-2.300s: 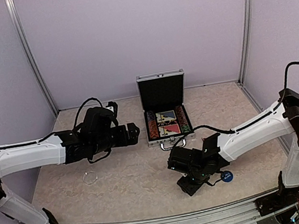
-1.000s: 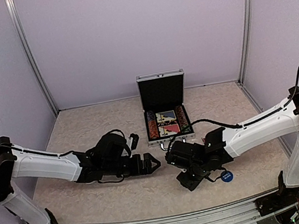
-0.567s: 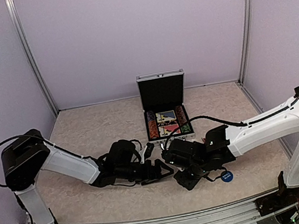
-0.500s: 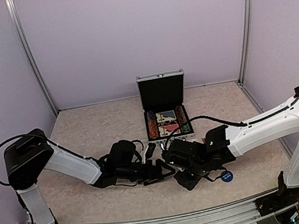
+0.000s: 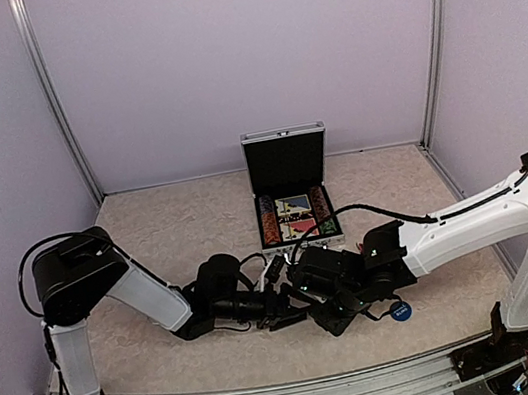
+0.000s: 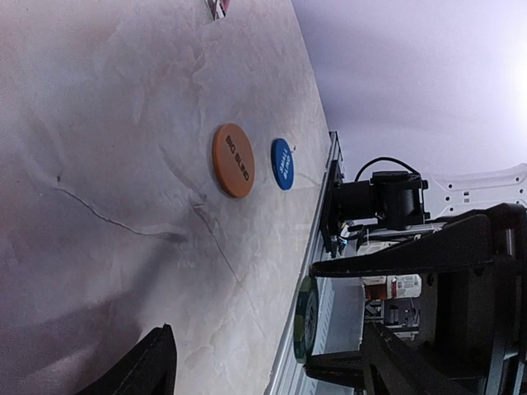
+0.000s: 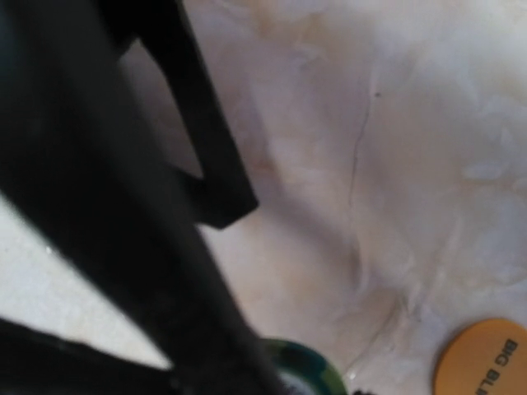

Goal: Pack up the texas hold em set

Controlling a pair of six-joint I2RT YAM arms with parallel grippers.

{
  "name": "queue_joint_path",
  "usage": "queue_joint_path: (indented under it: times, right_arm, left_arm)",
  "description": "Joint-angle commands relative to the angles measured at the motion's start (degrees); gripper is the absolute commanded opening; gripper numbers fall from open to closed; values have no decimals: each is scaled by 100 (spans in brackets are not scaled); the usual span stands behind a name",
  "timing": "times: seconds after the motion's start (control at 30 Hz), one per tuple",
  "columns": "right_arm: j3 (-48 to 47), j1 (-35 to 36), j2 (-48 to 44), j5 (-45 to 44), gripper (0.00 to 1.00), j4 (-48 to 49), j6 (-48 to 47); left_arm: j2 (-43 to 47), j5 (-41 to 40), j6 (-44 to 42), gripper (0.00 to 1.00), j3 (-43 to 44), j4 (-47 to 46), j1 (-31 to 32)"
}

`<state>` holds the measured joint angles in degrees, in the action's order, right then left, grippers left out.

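Note:
The silver briefcase point(image 5: 299, 242) of the hold em set stands open at the back centre, its black lid point(image 5: 285, 160) upright, with cards and chips in its tray. A green and white chip point(image 6: 305, 329) hangs edge-on above the table, and my right gripper point(image 5: 308, 297) is shut on it. The same chip point(image 7: 311, 367) shows at the bottom of the right wrist view. My left gripper point(image 5: 285, 309) lies low, tip to tip with the right one. It is open, and its fingers point(image 6: 155, 366) stand on either side of the chip without touching it. An orange disc point(image 6: 233, 160) and a blue disc point(image 6: 282, 164) lie flat on the table beyond.
The blue disc point(image 5: 399, 312) sits near the front edge, right of my right wrist. The orange disc point(image 7: 482, 362) lies close under the right gripper. The table's metal front rail point(image 5: 295, 385) runs in front of the two grippers. Purple walls close in the sides and back.
My left arm has swung right and down across the table until its gripper meets the right one, and its jaws have narrowed a little. The right gripper has risen a little, still holding the chip.

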<state>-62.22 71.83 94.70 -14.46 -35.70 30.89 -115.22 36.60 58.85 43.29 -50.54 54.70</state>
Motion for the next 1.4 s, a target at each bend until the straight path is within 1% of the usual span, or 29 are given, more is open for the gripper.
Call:
queue_joint_path:
  times: [0.0, 0.23, 0.37, 0.53, 0.77, 0.83, 0.93, 1.07, 1.17, 1.2, 1.3, 1.37]
  right_arm:
    - [-98, 59, -153, -111, 43, -35, 4]
    - [-121, 63, -122, -85, 43, -34, -13]
    - [-133, 65, -102, -79, 43, -29, -10]
    - [-155, 70, -66, -57, 43, -7, -23]
    - [-151, 72, -65, -74, 43, -9, -38]
    - [-142, 80, -82, -75, 43, -7, -33]
    - [-135, 76, -83, -81, 43, -20, -42]
    - [-133, 76, -105, -107, 43, -24, -48]
    - [-141, 77, -117, -146, 44, -41, -46]
    - [-146, 76, -112, -162, 44, -54, -40]
    - [-155, 77, -140, -210, 44, -73, -33]
    - [-153, 76, -168, -239, 47, -90, -33]
  left_arm:
    - [-203, 277, 127, 75, 79, -464, 80]
    - [-440, 395, 408, 73, 123, -904, 100]
    - [-546, 437, 523, 70, 143, -1107, 110]
    - [-641, 477, 591, 68, 242, -1168, 123]
    - [-704, 509, 610, 60, 368, -1161, 147]
    - [-704, 513, 618, 55, 375, -1159, 146]
    - [-708, 530, 634, 43, 384, -1168, 155]
    - [-709, 559, 655, 22, 395, -1202, 155]
    - [-692, 574, 667, 3, 400, -1221, 155]
    - [-680, 584, 663, 0, 400, -1229, 155]
    - [-644, 588, 654, 0, 408, -1255, 155]
    - [-598, 600, 622, 0, 421, -1258, 155]
